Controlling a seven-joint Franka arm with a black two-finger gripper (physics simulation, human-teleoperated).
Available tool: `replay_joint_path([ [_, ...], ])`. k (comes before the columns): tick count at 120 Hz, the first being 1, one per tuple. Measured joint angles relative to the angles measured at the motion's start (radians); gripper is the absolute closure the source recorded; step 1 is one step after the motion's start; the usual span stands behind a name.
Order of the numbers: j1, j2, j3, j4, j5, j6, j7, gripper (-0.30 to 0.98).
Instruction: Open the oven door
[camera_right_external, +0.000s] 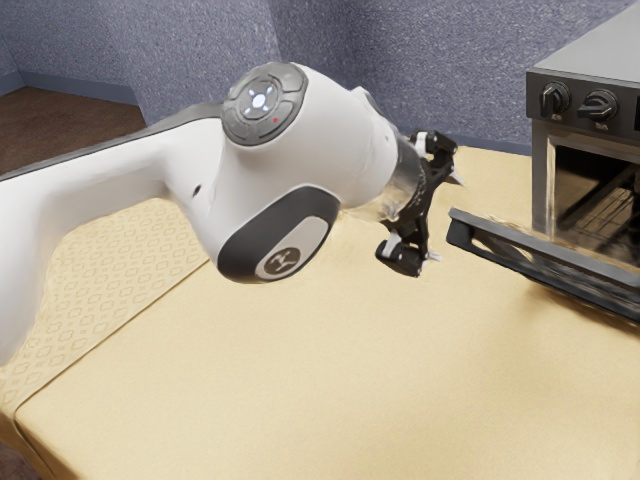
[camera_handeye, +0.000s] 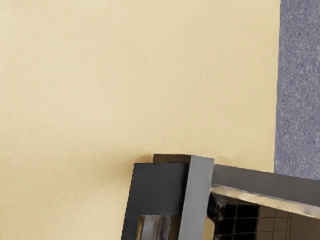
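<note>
1. The oven door (camera_right_external: 550, 248) is lowered away from the oven front, leaving the inside exposed. It spans the middle right of the exterior view and runs off that edge; in the wrist view it stands at the lower middle. Its dark handle bar (camera_right_external: 530, 270) runs along the outer side.
2. The gripper (camera_right_external: 446, 218) is open, its two fingers spread well apart with nothing clasped. It is right of centre in the exterior view, near the door's closest corner.
3. The oven (camera_right_external: 541, 180) fills the upper right of the exterior view, with two dark knobs (camera_right_external: 599, 106) on its front panel. Inside is a wire rack (camera_right_external: 605, 215), also at the lower right of the wrist view.
4. The white arm (camera_right_external: 190, 165) crosses from the left edge of the exterior view to the gripper.
5. Pale yellow cloth (camera_right_external: 300, 400) covers the table beneath; a speckled blue-grey wall (camera_right_external: 450, 60) rises behind.
</note>
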Motion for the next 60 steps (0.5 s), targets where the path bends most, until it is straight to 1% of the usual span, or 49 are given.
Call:
replay_joint_path([
  [4,0.007,-0.028,-0.002,0.05,-0.069,-0.087,-0.011,0.0],
  [8,0.029,-0.068,-0.003,0.082,-0.16,-0.195,-0.021,0.0],
  [13,0.114,-0.108,-0.009,0.101,-0.257,-0.329,-0.038,0.0],
  [18,0.197,-0.142,-0.012,0.098,-0.325,-0.442,-0.06,0.0],
  [23,0.227,-0.174,-0.014,0.085,-0.374,-0.535,-0.079,0.0],
  [30,0.242,-0.205,-0.015,0.065,-0.418,-0.636,-0.105,0.0],
  [38,0.25,-0.224,-0.015,0.038,-0.449,-0.721,-0.131,0.0],
  [60,0.266,-0.236,-0.015,-0.016,-0.481,-0.849,-0.189,0.0],
])
